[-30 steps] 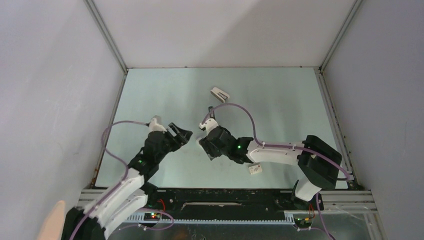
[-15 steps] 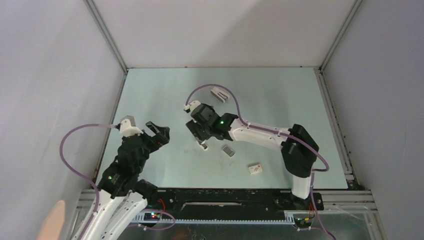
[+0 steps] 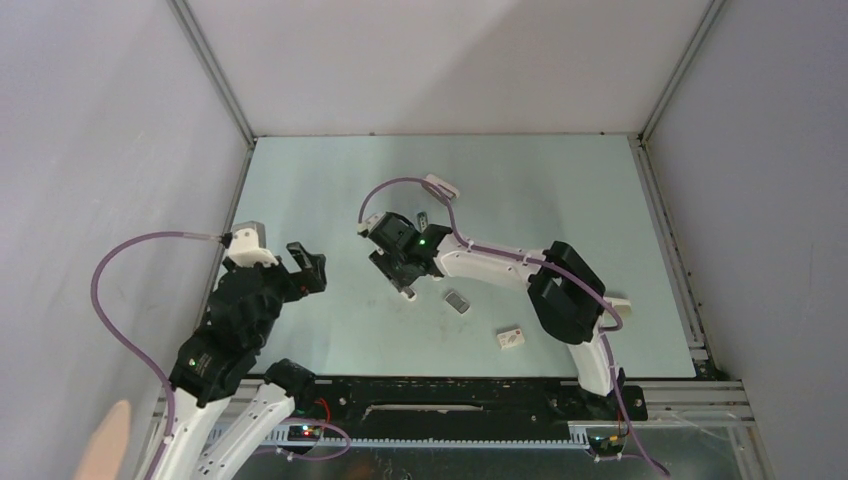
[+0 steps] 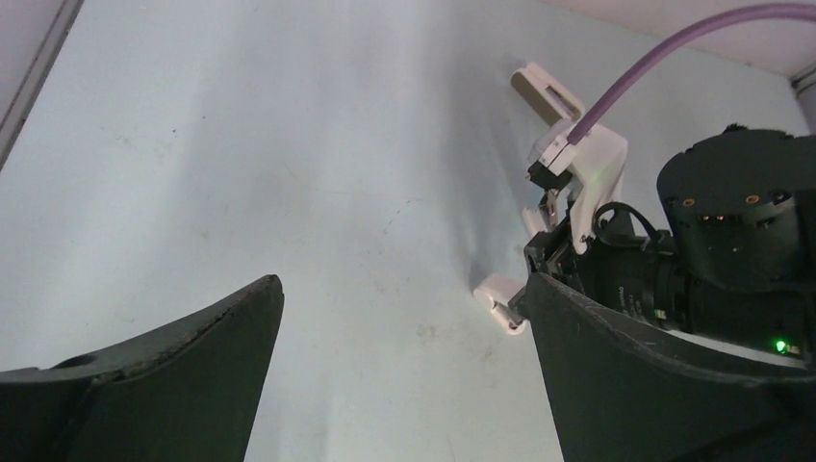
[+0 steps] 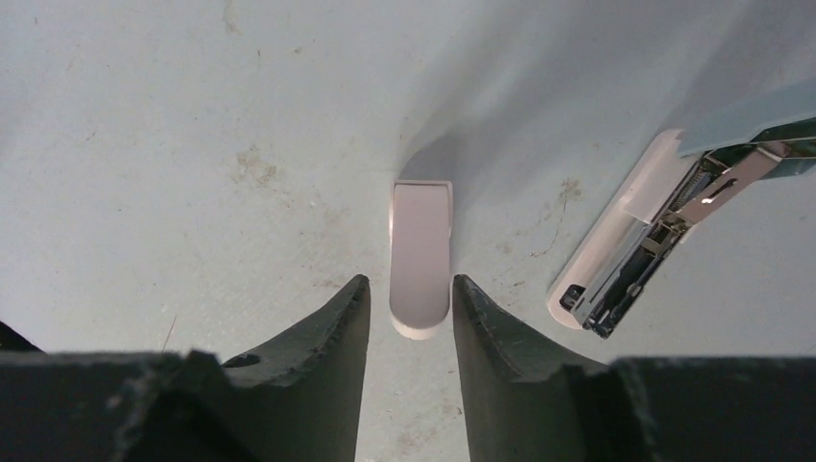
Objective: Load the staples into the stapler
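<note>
Straddling the slim stapler (image 5: 420, 255), which lies flat on the bench (image 5: 192, 144) at lower centre of my wrist view, my right tool (image 5: 411, 287) stands part-open, not yet pinching. One pad (image 5: 481, 337) sits nearer, so a squeeze could skid it away from the opened stapler (image 5: 616, 250) just right. The staples (image 3: 456, 300) lie near, lower right overhead. Bare bench shows left and above; my left tool (image 3: 308, 264) gapes empty.

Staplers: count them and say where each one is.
3. The slim stapler lies between the right tool's fingers. An open stapler lies just right of it in the right wrist view. A wedge-shaped stapler sits farther back. Others may lie hidden.
</note>
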{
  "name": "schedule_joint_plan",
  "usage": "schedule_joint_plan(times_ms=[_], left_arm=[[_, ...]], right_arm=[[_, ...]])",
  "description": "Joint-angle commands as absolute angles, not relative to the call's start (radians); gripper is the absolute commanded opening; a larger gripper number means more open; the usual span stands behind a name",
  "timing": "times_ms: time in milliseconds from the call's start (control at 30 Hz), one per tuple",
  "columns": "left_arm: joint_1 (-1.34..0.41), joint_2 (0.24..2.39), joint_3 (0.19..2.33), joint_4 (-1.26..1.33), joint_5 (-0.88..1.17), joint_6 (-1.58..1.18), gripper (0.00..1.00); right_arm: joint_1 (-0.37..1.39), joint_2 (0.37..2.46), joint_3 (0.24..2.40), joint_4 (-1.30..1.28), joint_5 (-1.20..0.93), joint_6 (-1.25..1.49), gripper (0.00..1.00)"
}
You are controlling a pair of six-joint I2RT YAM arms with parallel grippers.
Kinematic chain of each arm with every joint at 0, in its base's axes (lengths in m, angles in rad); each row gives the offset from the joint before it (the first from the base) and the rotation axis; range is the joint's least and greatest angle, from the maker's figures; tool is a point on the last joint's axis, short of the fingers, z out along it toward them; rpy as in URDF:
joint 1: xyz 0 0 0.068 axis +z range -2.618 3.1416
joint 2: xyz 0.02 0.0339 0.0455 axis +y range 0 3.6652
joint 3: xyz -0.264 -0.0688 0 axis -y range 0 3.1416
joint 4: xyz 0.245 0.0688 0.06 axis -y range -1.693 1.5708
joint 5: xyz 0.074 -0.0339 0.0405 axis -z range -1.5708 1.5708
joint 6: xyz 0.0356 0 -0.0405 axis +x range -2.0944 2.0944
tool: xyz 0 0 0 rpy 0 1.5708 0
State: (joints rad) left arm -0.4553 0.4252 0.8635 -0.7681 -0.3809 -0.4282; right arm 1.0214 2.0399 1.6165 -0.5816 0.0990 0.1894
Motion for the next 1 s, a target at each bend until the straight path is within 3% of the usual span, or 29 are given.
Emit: schedule_joint_plan(times_ms=[0,967], left_arm=[[-0.430,0.422,0.824,-0.724,-0.344,-0.349,1.00],[-0.287,0.397,0.777,-0.685,-0.230,-0.339,1.00]], right_arm=[[1.020,2.064,1.662,-0.603,0.086,0.177,0.37],[1.044,2.133,1.430,-0.464,0.203,0.243,0.05]])
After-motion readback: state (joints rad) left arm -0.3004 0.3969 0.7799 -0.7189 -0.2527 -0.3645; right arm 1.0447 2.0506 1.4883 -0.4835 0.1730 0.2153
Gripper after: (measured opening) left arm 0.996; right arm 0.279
